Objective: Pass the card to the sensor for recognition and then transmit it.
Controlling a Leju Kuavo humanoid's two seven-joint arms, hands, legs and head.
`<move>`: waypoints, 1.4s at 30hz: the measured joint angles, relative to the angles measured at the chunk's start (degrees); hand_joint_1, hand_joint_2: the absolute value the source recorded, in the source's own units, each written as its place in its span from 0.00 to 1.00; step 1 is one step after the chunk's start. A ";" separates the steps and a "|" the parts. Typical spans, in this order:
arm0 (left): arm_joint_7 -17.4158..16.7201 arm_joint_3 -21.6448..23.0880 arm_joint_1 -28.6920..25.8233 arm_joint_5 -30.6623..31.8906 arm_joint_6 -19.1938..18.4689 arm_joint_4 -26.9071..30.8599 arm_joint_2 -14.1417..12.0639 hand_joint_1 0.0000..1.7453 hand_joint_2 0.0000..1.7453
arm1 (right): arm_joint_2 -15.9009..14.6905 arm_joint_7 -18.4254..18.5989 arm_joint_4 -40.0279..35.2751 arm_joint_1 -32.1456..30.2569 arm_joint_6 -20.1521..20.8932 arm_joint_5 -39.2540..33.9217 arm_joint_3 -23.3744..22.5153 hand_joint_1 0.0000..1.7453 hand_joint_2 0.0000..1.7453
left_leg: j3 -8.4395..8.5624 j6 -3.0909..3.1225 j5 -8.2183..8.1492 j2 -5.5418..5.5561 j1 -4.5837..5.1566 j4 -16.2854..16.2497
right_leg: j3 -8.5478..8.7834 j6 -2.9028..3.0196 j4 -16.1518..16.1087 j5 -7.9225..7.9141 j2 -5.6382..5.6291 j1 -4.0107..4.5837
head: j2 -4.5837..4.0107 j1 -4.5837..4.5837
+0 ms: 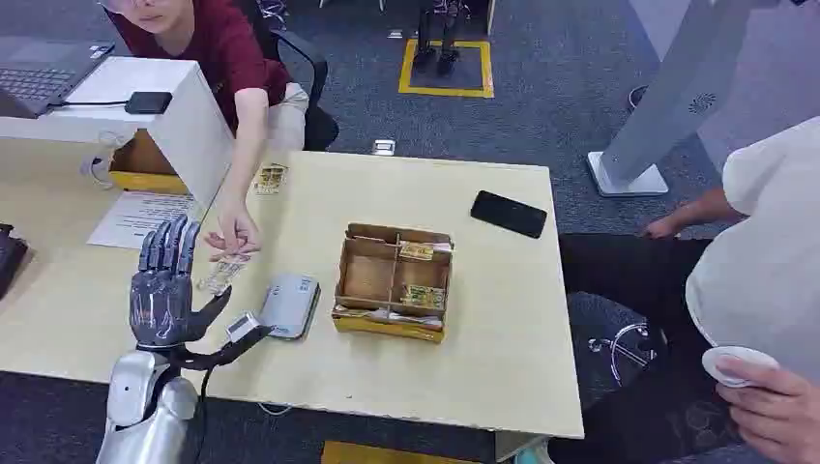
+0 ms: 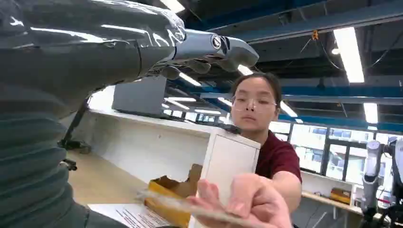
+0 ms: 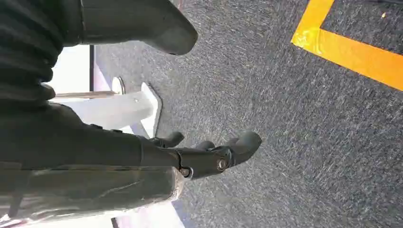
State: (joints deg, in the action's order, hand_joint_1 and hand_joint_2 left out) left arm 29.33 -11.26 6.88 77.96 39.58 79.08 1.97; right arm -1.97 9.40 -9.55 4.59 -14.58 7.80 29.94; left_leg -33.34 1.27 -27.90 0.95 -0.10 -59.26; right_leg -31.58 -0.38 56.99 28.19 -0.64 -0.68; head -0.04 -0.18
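Meanwhile, at lower left of the head view, the robot's grey left hand (image 1: 166, 285) stands raised with fingers spread, holding nothing, while a person's hand (image 1: 230, 235) just above it holds a pale, patterned card (image 1: 220, 275) up above the light wooden table (image 1: 503, 329). One grey rounded sensor (image 1: 290, 305) lies right of the card; one compartmented cardboard box (image 1: 394, 281), centre frame, holds what seem to be three cards, though they are small. Taking the card cleanly likely calls for pinching its free edge. The right hand (image 3: 209, 154) hangs over carpet, fingers nearly straight, empty
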 joint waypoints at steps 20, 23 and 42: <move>0.02 0.00 0.24 -3.80 0.00 -2.40 -0.02 1.00 1.00 | 0.00 0.02 0.00 -0.01 0.00 0.55 0.04 0.00 1.00 | 0.00 0.00 0.00 0.00 0.00 0.00 | 0.00 0.00 0.00 0.00 0.00 0.00 | 0.00 0.02; 0.26 0.00 0.36 -4.76 0.13 -2.60 -0.04 1.00 1.00 | 0.00 0.02 0.00 0.00 0.00 0.57 0.04 0.00 1.00 | 0.00 0.00 0.00 0.00 0.00 0.00 | 0.00 0.00 0.00 0.00 0.00 0.00 | 0.00 0.00; -1.14 5.38 0.26 -24.59 -2.75 -4.09 -1.55 1.00 1.00 | 0.00 0.00 0.00 -0.02 -0.79 -0.26 0.04 0.00 1.00 | -0.01 0.00 0.00 0.01 0.00 0.00 | 0.00 0.00 0.00 0.00 0.00 0.00 | 0.00 0.00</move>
State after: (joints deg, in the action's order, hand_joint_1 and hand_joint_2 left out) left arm 28.20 -5.88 7.14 53.37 36.83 74.99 0.42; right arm -1.97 9.40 -9.55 4.58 -15.37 7.54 29.99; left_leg -33.35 1.28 -27.90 0.96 -0.10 -59.26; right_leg -31.58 -0.38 56.99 28.19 -0.64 -0.69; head -0.04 -0.18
